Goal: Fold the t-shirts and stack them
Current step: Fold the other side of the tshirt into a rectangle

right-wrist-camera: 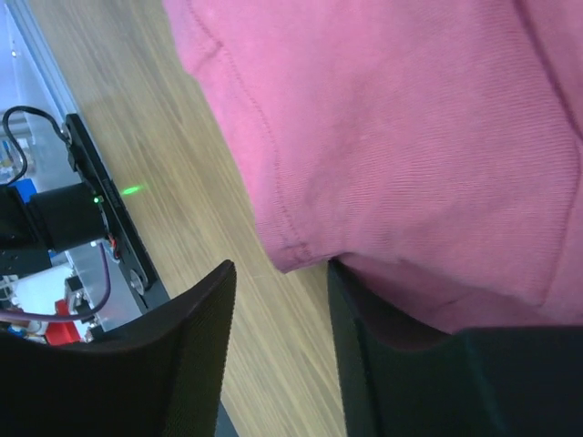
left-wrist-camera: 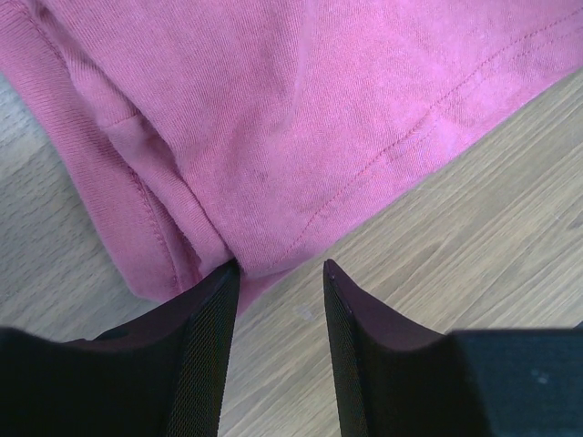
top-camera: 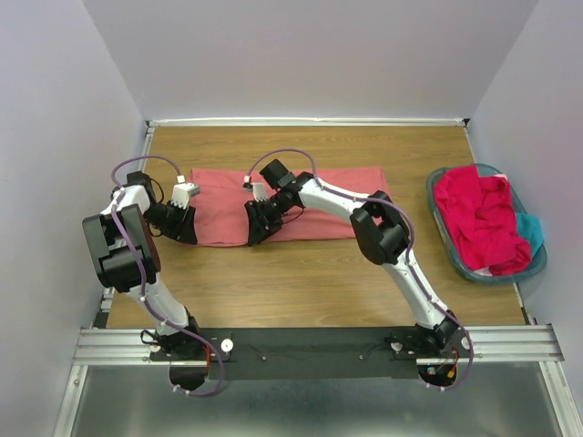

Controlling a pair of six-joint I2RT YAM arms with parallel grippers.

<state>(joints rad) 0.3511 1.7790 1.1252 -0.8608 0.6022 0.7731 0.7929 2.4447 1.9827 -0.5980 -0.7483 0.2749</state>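
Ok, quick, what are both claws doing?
Left gripper: open, at the edge of the pink shirt.
Right gripper: open, at its edge too.

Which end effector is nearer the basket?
Right. The right end effector is at the salmon-pink t-shirt's middle; the left end effector is at its left corner, farther from the teal basket.

Reaches out with left gripper (left-wrist-camera: 281, 266) low at the left, jaws parted; holds right gripper (right-wrist-camera: 278, 264) low mid-table, jaws parted too, elbows raised.
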